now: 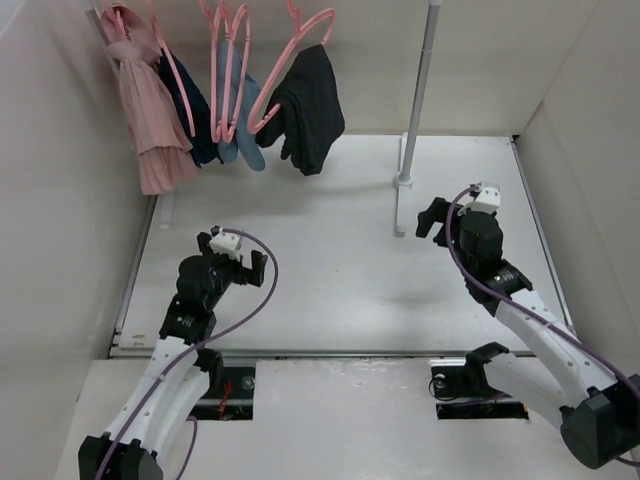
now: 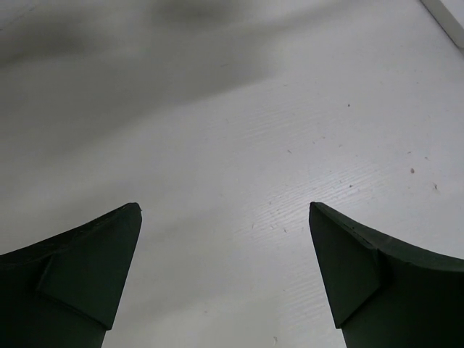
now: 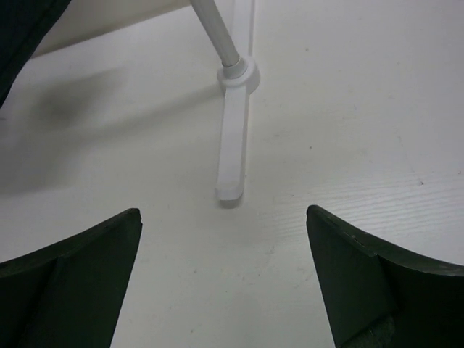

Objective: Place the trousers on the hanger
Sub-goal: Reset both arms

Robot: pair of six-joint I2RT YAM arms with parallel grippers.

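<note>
No writing, label, brand, number or sign can be read in any view, neither on the trousers [image 1: 308,105], nor on the hanger [image 1: 300,30], nor on the white surface [image 1: 330,290].

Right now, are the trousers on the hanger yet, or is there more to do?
Looks done: the trousers hang over the pink hanger on the rack. In hand: nothing, the left gripper and right gripper are open and empty. Left: nothing that I can see.
</note>
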